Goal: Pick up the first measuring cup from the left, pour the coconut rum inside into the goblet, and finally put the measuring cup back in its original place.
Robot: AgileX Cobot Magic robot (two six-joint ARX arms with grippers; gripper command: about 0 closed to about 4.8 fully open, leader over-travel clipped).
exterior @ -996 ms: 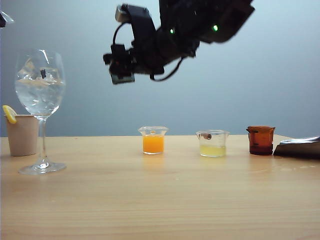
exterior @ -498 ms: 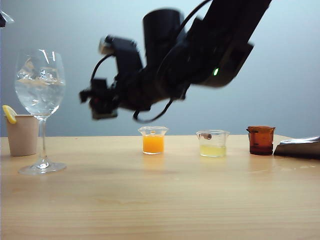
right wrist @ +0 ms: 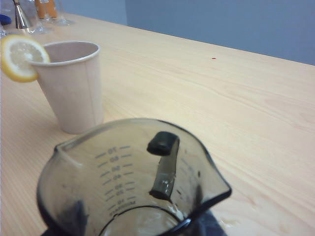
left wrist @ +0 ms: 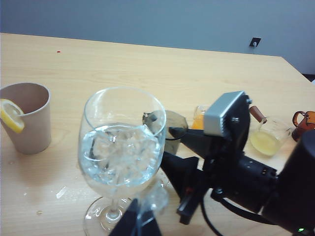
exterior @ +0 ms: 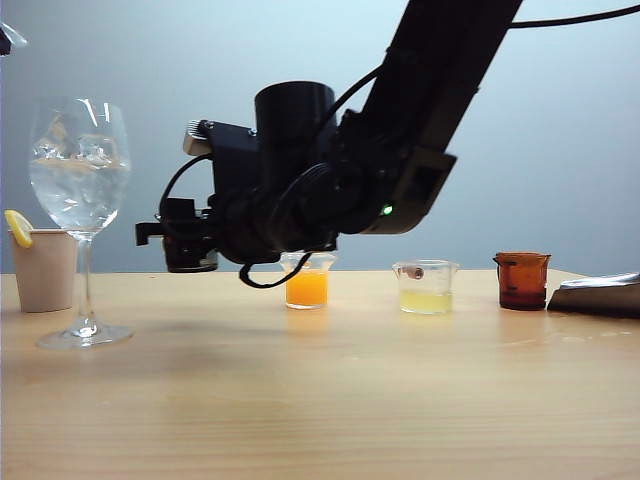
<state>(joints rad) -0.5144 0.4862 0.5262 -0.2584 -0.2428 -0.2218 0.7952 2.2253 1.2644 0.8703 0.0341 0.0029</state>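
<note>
The goblet [exterior: 80, 170] stands at the left, holding ice and clear liquid; its bowl [left wrist: 123, 142] is left of centre in the left wrist view. My right gripper [exterior: 178, 246] hangs low over the table between the goblet and the orange beaker, shut on the smoky grey measuring cup [right wrist: 133, 182]. The cup [left wrist: 175, 130] shows behind the goblet's bowl, between the black fingers [left wrist: 189, 140]. It looks nearly empty, with only a wet film at its bottom; one finger [right wrist: 162, 164] shows through the glass. My left gripper [left wrist: 138, 224] is shut, empty, well above the table.
A beige paper cup [exterior: 44, 268] with a lemon slice stands behind the goblet's left. An orange-filled beaker [exterior: 306, 282], a pale yellow beaker [exterior: 425, 288] and an amber-brown beaker [exterior: 521, 280] stand in a row to the right. A dark flat object [exterior: 600, 296] lies at the right edge.
My right arm has come down from high above and swung left towards the goblet, carrying the grey measuring cup to just above table level. The left arm has stayed still.
</note>
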